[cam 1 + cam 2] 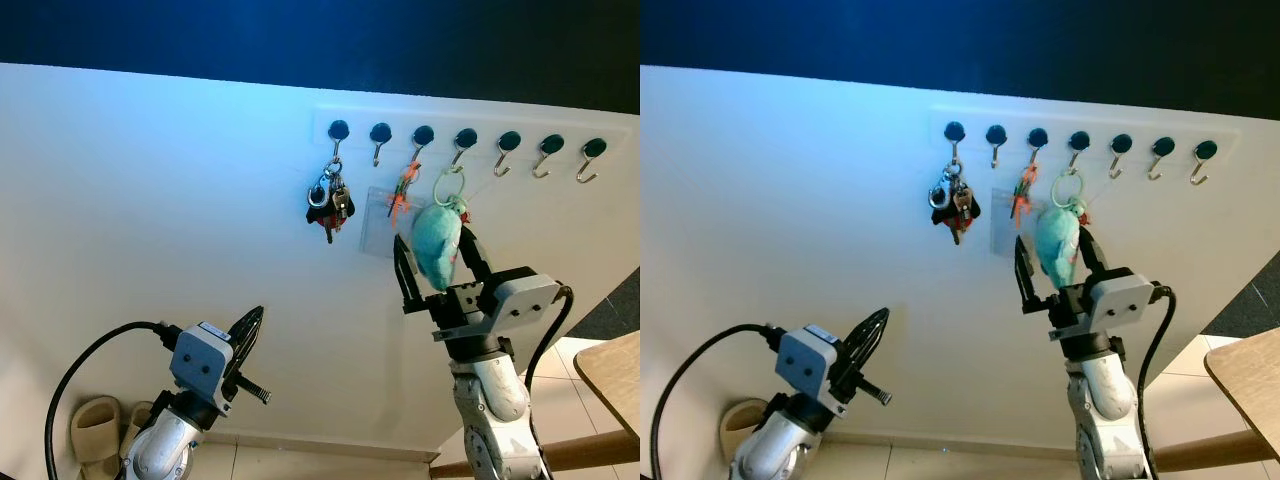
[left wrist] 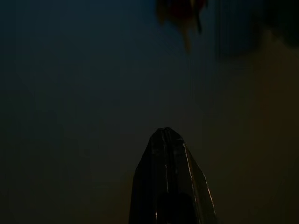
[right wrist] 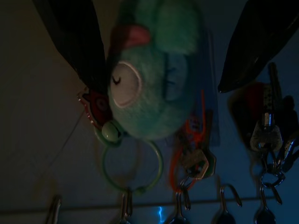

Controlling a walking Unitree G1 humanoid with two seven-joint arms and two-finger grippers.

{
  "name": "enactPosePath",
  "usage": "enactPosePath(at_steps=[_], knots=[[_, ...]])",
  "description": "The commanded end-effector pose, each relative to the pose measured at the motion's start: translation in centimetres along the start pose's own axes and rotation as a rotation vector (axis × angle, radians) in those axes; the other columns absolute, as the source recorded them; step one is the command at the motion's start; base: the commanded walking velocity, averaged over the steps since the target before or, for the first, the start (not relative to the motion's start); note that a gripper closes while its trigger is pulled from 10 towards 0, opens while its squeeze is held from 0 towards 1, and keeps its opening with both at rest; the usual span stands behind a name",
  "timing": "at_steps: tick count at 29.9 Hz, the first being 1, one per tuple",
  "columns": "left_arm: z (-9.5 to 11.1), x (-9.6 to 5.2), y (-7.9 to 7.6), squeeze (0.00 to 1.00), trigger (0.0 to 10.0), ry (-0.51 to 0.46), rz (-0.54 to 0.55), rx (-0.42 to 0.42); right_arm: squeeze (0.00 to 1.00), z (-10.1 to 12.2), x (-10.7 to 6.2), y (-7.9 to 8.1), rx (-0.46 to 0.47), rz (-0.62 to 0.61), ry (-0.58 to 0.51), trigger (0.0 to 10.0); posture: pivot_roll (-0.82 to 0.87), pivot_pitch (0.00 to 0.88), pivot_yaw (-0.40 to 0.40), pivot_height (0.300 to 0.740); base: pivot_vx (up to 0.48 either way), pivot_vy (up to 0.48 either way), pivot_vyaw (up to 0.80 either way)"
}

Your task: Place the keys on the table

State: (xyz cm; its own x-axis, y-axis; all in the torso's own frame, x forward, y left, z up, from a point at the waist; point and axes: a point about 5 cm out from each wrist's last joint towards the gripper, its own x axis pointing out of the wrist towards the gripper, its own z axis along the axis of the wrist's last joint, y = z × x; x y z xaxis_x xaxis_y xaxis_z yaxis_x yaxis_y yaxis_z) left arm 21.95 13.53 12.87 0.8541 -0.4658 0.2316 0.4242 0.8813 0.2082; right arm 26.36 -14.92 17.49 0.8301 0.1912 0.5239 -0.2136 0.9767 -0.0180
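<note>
Keys with the teal plush toy hang by a green ring from the fourth of seven hooks. Right gripper fingers wide open either side of the toy, nothing gripped. Unhooking and carry to the desk both left. Two other bunches: dark keys, orange-tagged keys. Left gripper pinched closed, empty, low.

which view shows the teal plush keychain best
The right wrist view: the teal plush keychain appears large and close, between the open fingers of the right hand, its green ring on a hook. Both eye views show it smaller, hanging on the wall rack. The left wrist view is too dark to show it.
</note>
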Motion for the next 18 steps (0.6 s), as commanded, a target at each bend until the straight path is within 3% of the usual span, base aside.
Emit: enactPosePath(at_steps=[1,6,11,14,18], knots=[[0.5,0.3,-0.3,0.00,10.0,-0.020,-0.021,-0.033,0.00,-0.5,0.1,-0.1,0.007,-0.002,0.032,10.0,0.08,0.056,-0.063,0.740,0.000,0.000,0.00],[1.3,0.5,-0.8,0.00,10.0,-0.053,-0.063,-0.081,0.00,-0.5,0.3,-0.3,0.009,-0.018,0.037,10.0,0.08,0.055,-0.065,0.740,0.000,0.000,0.00],[2.9,1.3,-2.5,0.00,10.0,-0.108,-0.209,-0.134,0.00,-0.5,0.4,-0.4,0.011,-0.021,0.035,10.0,0.08,0.057,-0.067,0.740,0.000,0.000,0.00],[4.7,2.1,-3.7,0.00,10.0,-0.174,-0.296,-0.139,0.00,-0.4,0.6,-0.4,0.013,-0.024,0.033,10.0,0.08,0.059,-0.068,0.740,0.000,0.000,0.00],[5.6,2.6,-4.1,0.00,10.0,-0.209,-0.330,-0.125,0.00,-0.4,0.6,-0.4,0.014,-0.025,0.035,10.0,0.08,0.061,-0.069,0.740,0.000,0.000,0.00]])
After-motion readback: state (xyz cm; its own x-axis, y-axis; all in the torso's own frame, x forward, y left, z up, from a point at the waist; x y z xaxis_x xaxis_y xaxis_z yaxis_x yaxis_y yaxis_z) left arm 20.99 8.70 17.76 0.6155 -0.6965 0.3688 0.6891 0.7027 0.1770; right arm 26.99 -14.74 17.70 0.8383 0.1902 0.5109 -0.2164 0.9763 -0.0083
